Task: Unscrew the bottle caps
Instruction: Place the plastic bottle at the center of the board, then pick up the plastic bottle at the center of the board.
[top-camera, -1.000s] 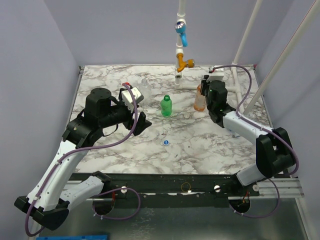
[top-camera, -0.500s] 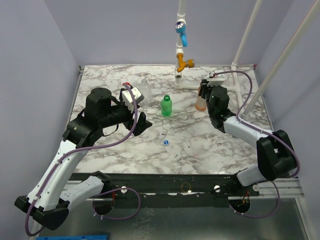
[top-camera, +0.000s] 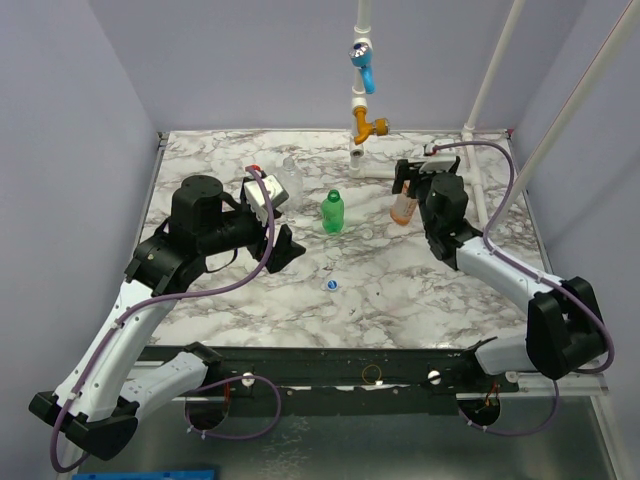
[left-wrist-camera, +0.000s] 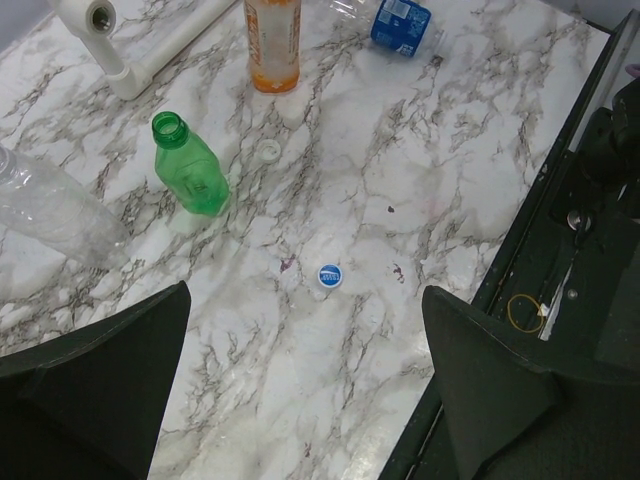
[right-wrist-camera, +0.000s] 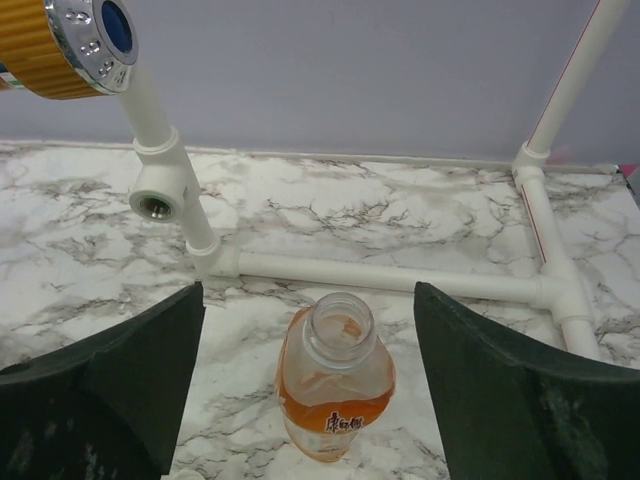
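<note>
Right pincer (right-wrist-camera: 308, 295) is spread wide, a finger on each side of the orange bottle (right-wrist-camera: 335, 390), not touching it. That bottle stands upright on the table (right-wrist-camera: 450, 240) just in front of the white pipe frame (right-wrist-camera: 380, 272), and its mouth is uncapped. Left pincer (left-wrist-camera: 305, 298) is wide open too, nothing in it, hanging over the near-middle of the table. Right under it a blue cap (left-wrist-camera: 330, 276) lies loose, and a whitish cap (left-wrist-camera: 268, 150) sits between the green bottle (left-wrist-camera: 190, 165) and the orange one. Green bottle is upright, no cap on. Clear bottle (left-wrist-camera: 50, 215) stands upright close to my left wrist. The blue-label bottle (left-wrist-camera: 400, 22) lies on its side past the orange one.
</note>
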